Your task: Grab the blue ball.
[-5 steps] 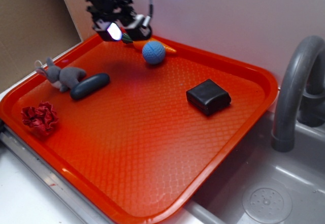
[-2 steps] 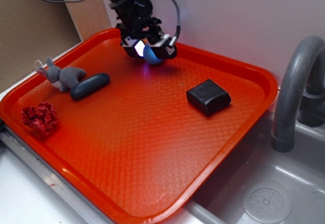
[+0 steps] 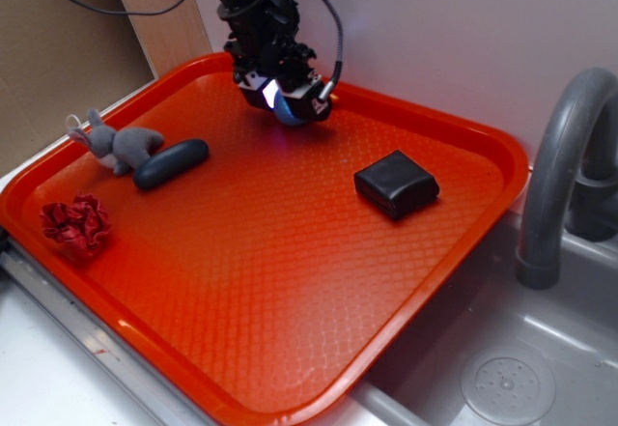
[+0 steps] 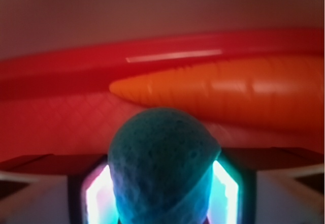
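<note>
Grasp stage, nearly complete. The end effector (image 3: pixel 287 100) is lowered at the far edge of the red tray (image 3: pixel 290 271), its fingers (image 4: pixel 96 193) bracketing the blue ball (image 4: pixel 161 168) and apparently pressing it. The ball sits just before the toy carrot (image 4: pixel 228 92); lifting remains.

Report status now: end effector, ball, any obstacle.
End effector down over small light-blue dimpled ball, ball between fingers, closure unclear. Orange toy carrot just behind ball. Nothing blocking.
</note>
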`<state>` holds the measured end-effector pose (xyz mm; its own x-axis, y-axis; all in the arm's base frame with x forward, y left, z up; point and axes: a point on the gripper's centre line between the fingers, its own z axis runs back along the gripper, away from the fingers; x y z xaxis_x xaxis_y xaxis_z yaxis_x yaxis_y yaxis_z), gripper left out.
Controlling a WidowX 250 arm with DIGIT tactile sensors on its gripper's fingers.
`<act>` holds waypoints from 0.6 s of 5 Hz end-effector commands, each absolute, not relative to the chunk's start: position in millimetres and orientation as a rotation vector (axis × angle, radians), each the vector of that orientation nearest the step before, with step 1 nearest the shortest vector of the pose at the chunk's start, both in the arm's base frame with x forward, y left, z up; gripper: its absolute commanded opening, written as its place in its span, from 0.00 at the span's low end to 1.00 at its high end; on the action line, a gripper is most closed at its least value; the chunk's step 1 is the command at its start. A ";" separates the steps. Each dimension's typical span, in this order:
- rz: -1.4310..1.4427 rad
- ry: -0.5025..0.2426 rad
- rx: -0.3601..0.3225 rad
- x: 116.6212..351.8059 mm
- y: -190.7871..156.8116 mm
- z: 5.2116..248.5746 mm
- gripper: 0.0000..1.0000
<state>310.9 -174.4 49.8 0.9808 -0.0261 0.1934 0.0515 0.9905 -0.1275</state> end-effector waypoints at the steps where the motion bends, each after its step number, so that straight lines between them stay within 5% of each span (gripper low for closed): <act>1: -0.044 -0.360 -0.024 276.8 -172.5 143.8 0.00; 2: -0.004 -0.352 -0.033 258.9 -156.4 174.9 0.00; 3: 0.058 -0.220 -0.215 246.2 -141.8 189.8 0.00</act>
